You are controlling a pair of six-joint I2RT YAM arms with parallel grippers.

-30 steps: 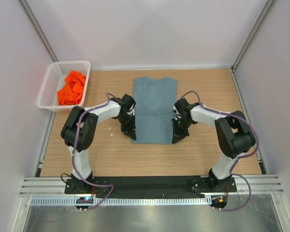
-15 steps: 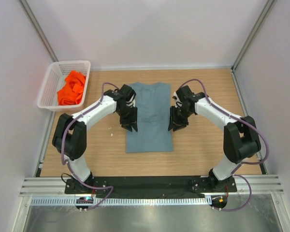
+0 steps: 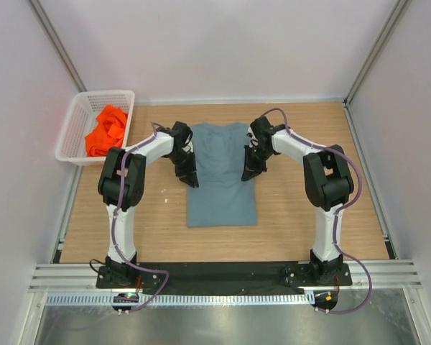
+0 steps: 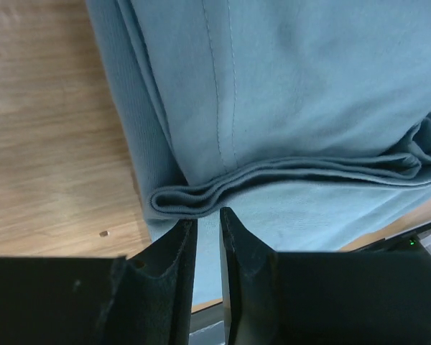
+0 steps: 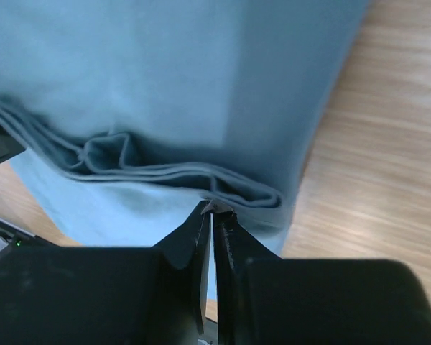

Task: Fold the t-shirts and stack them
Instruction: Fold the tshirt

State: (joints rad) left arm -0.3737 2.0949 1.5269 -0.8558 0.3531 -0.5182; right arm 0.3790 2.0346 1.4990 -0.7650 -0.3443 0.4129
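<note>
My gripper (image 4: pixel 207 215) has its fingers narrowly apart. The tips sit just below the layered fold edge of the grey-blue t-shirt (image 4: pixel 309 86). The shirt lies flat on the wooden table (image 4: pixel 50 144), which is exposed at left.

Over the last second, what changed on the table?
Both grippers left the near corners of the grey-blue t-shirt and moved along its sides toward the far end; the left gripper and right gripper now sit at its cross fold, jaws nearly closed. Its near hem settled flat, reaching closer to the robot. The orange t-shirt in the basket stayed put.
</note>
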